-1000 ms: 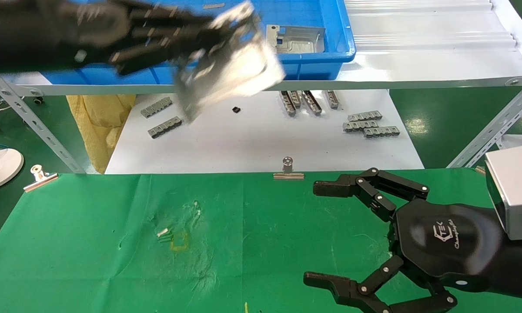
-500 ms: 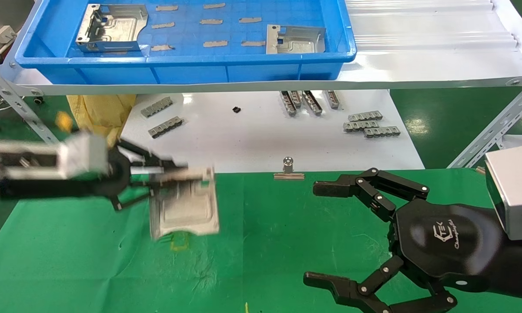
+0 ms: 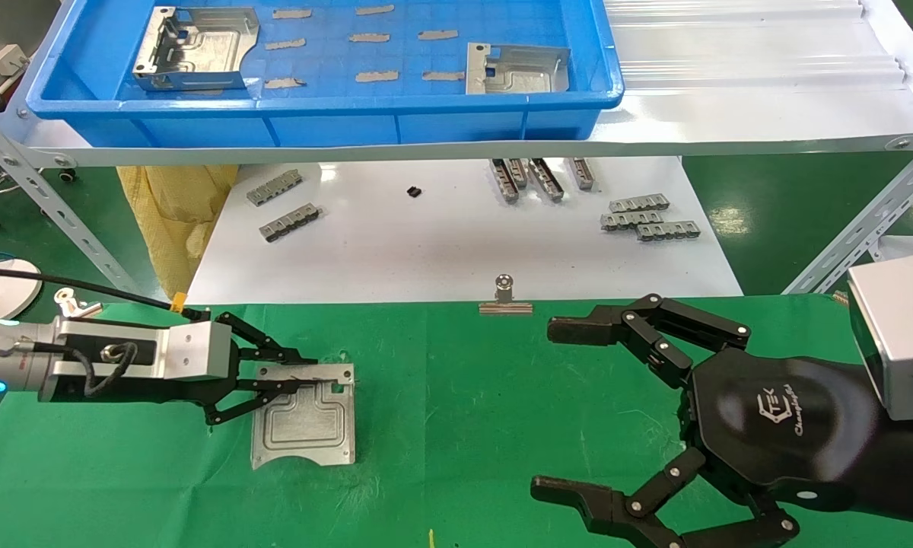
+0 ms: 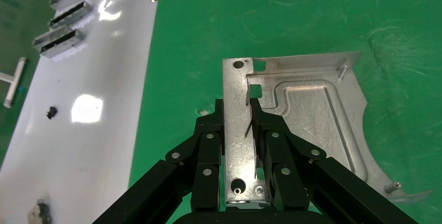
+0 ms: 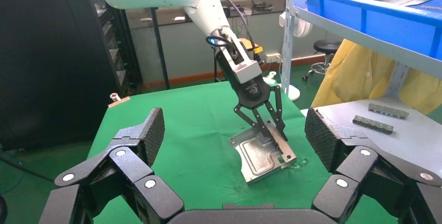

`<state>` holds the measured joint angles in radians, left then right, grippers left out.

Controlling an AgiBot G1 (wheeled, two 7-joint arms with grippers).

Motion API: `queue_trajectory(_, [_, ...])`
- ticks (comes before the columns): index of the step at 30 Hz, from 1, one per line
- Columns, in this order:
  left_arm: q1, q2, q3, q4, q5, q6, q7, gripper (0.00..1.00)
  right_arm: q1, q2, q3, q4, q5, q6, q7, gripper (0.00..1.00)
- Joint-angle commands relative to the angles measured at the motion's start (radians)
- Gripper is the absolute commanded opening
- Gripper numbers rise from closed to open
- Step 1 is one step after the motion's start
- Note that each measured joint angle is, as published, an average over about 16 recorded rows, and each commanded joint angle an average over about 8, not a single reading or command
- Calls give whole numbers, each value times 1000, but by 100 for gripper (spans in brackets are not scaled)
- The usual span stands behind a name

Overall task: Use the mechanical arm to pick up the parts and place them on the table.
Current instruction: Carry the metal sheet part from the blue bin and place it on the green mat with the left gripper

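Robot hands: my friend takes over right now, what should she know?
Left gripper: fingers shut on the bent edge of a silvery stamped sheet-metal plate, which lies on the bright green cloth table.
Right gripper: black jointed fingers open, holding nothing, over the table's right side.
Done: that one plate is down on the cloth.
Left: release it, then fetch the two plates in the blue plastic bin on the shelf, one at its left, one at its right.

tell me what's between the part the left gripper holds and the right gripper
Bare green table, with a small metal clip at its far edge; the head view shows nothing else between the part in the left gripper and the open right gripper.
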<state>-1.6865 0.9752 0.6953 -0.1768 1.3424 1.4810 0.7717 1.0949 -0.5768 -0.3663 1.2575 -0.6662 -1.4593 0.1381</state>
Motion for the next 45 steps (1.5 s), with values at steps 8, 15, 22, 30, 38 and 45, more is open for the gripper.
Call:
queue_trajectory(8, [2,29,1,67,4,-31,80,100,0,0,0,0,0,0,0,100])
queue_trajectory(15, [-16,26,-21,110,-30,22,78,100,0,0,0,0,0,0,0,100])
queue_trajectory(22, [-24,14,-52,184,-78,105,-79,100,0,0,0,0,0,0,0,100])
queue_trajectory(30, [-13,17,-73,240,-106,115,-213,100,0,0,0,0,0,0,0,100])
queue_trajectory(38, [-8,12,-73,214,-107,110,-197,100,0,0,0,0,0,0,0,100])
queue_trajectory(45, [50,-23,-104,93,-154,101,-267,100,0,0,0,0,0,0,0,100])
